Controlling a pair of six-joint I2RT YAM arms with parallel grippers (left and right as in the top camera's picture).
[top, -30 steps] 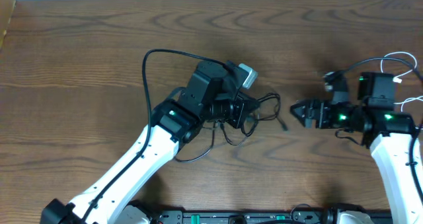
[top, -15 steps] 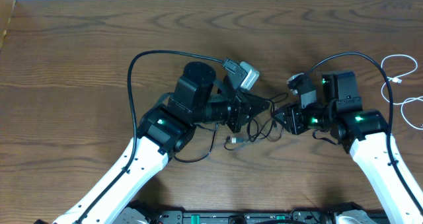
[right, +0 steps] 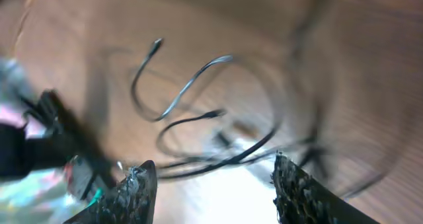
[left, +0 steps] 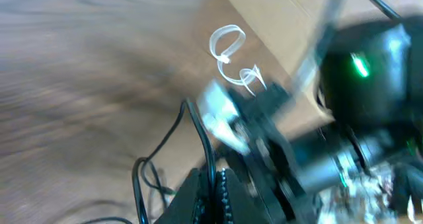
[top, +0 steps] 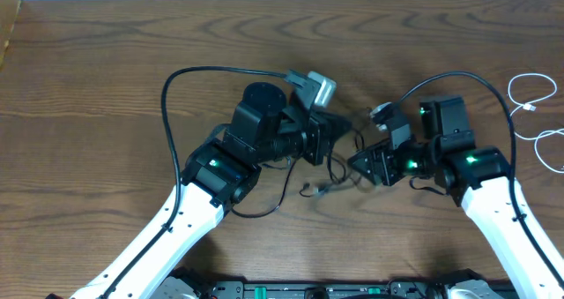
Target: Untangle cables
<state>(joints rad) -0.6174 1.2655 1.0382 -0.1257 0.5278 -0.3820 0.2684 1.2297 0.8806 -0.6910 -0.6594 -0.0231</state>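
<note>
A small tangle of thin black cables (top: 319, 187) hangs over the wooden table between my two arms. My left gripper (top: 342, 127) is shut on one black cable (left: 198, 128), which runs up out of its closed jaws (left: 213, 184). My right gripper (top: 356, 162) faces it from the right, close to the tangle. In the right wrist view it (right: 215, 187) stands open, with black cable loops (right: 188, 88) just ahead of its fingertips and one strand (right: 228, 159) crossing near the gap. The white cable (top: 529, 100) lies apart at the far right edge, also in the left wrist view (left: 228, 45).
The thick black robot cable (top: 181, 78) arcs over the table behind the left arm. The wooden table (top: 97, 61) stretches to the left and back. The two wrists stand very close together at the centre.
My right arm has moved left from the right side up to the tangle. The left gripper has risen, lifting its black cable. The right jaws closed partly, then widened.
</note>
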